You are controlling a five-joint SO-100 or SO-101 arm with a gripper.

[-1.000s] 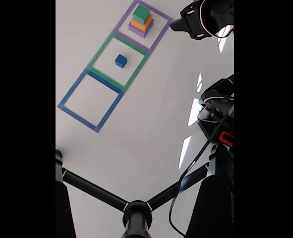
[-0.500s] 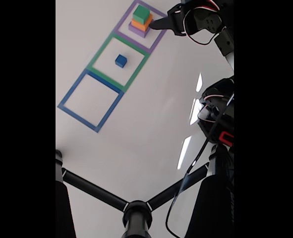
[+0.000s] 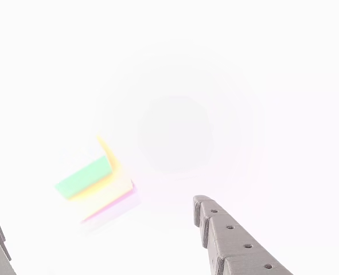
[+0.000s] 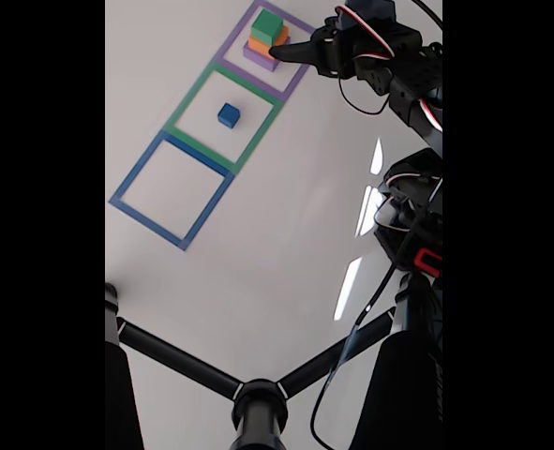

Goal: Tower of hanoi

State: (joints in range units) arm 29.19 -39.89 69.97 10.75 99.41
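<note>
In the fixed view the green block (image 4: 267, 22) sits on the orange block (image 4: 270, 41), which sits on the purple block (image 4: 261, 56), all stacked inside the purple taped square (image 4: 306, 58). The small blue block (image 4: 228, 114) rests alone in the green taped square (image 4: 188, 97). My gripper (image 4: 291, 47) reaches in from the right, its dark fingertip close beside the stack. In the washed-out other view the grey fingers (image 3: 232, 240) stand wide apart, so the gripper (image 3: 94, 212) is open. The green block (image 3: 83, 178), orange block (image 3: 113, 179) and purple block (image 3: 115, 207) lie ahead between them.
The blue taped square (image 4: 127, 180) holds nothing. Black tripod legs (image 4: 178, 361) cross the bottom of the fixed view. The arm's base and cables (image 4: 412, 225) fill the right side.
Over the last second the gripper has come down and leftward from the top right corner until its tip is beside the stack. The blocks have not moved.
</note>
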